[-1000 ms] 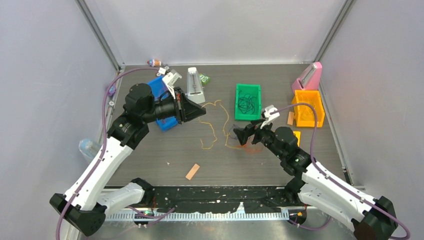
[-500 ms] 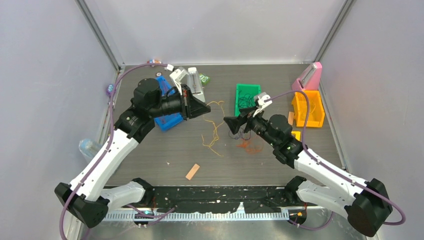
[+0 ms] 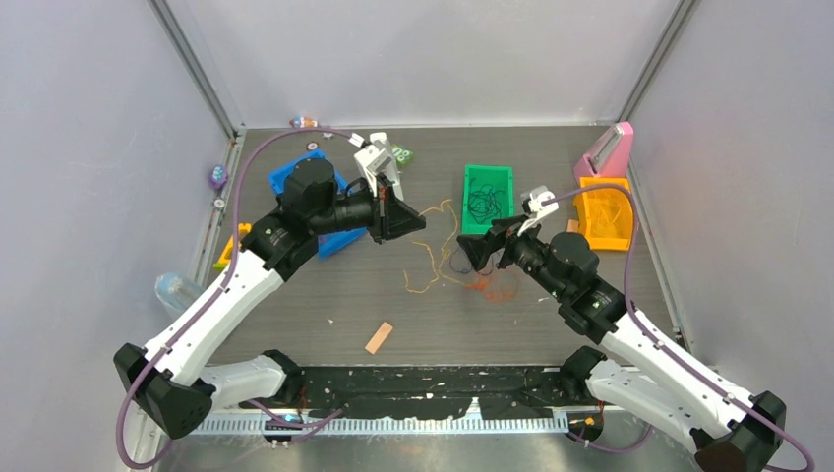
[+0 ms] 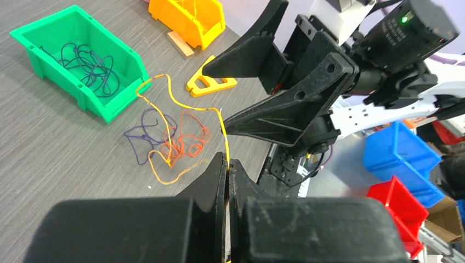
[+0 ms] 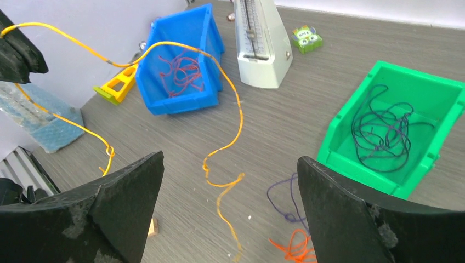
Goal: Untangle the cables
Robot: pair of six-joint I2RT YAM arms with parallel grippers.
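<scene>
My left gripper [image 3: 418, 224] is shut on the orange-yellow cable [image 3: 433, 251] and holds it partway along above the table; the cable hangs down in loops to the heap. In the left wrist view the cable [image 4: 159, 109] runs up into the closed left gripper [image 4: 227, 161]. A red cable [image 3: 489, 285] and a dark purple cable [image 3: 457, 264] lie tangled on the table under my right gripper [image 3: 474, 252]. The right gripper [image 5: 230, 159] is wide open and empty, hovering above the yellow cable [image 5: 230, 93], the purple cable [image 5: 285, 200] and the red cable [image 5: 296, 246].
A green bin [image 3: 468, 202] holds dark cables, a blue bin [image 3: 285, 177] holds red cables, and an orange bin [image 3: 605, 211] stands at the right. A white metronome [image 5: 257, 44], a pink metronome [image 3: 608, 152], a wooden stick [image 3: 380, 337] and a yellow bracket [image 3: 228, 251] are also on the table.
My left gripper has moved right and a little down with the yellow cable. My right gripper swung left, then back right, staying open.
</scene>
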